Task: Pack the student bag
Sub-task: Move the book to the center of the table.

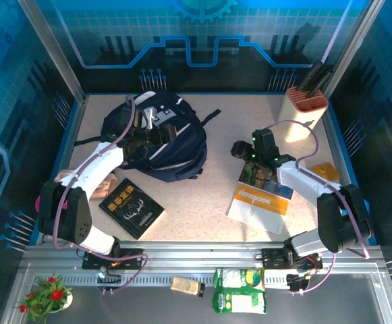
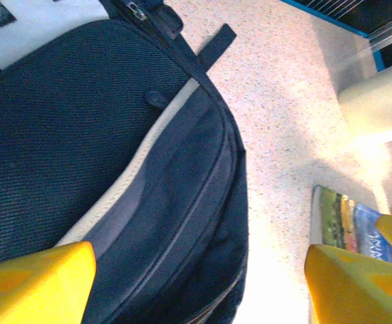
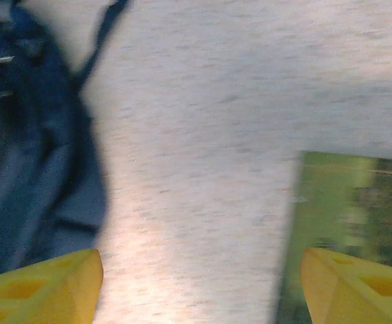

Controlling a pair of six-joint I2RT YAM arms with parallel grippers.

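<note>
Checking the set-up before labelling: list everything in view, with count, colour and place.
student bag: one, dark navy, far left
book: one, black, near left
notebook: one, white and orange, near right
picture book: one, green, just beyond the notebook
holder: one, cream and orange, far right corner
green packet: one, green, on the near rail
small packet: one, beige, left of the green packet
flowers: one bunch, red, near left corner
left gripper: one, yellow fingers, open over the student bag
right gripper: one, yellow fingers, open over the picture book

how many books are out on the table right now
3: a black book front left, a white-and-orange notebook front right, a green-covered book overlapping it; others may be hidden.
</note>
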